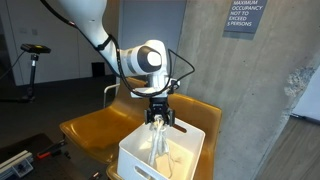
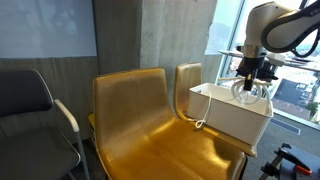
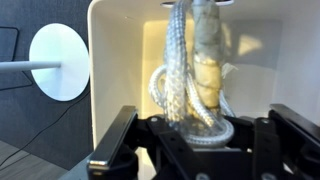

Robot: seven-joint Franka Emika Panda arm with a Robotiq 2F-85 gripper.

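The pincer (image 1: 160,119) is shut, pinching at most a thin part of a braided rope (image 3: 196,70), which hangs straight down from it into the white bin (image 1: 135,158) standing on the seat of a yellow chair (image 2: 140,125). In the wrist view the rope's lower loops lie coiled between the bin's walls. The pincer hovers just above the rim, roughly over the bin's middle. The step in hand looks like handling the rope at the bin, though whether it is going in or coming out cannot be told. The next move calls for opening the pincer to let the rope go clear of the rim, since a loop caught on the rim could drag the bin across the seat.
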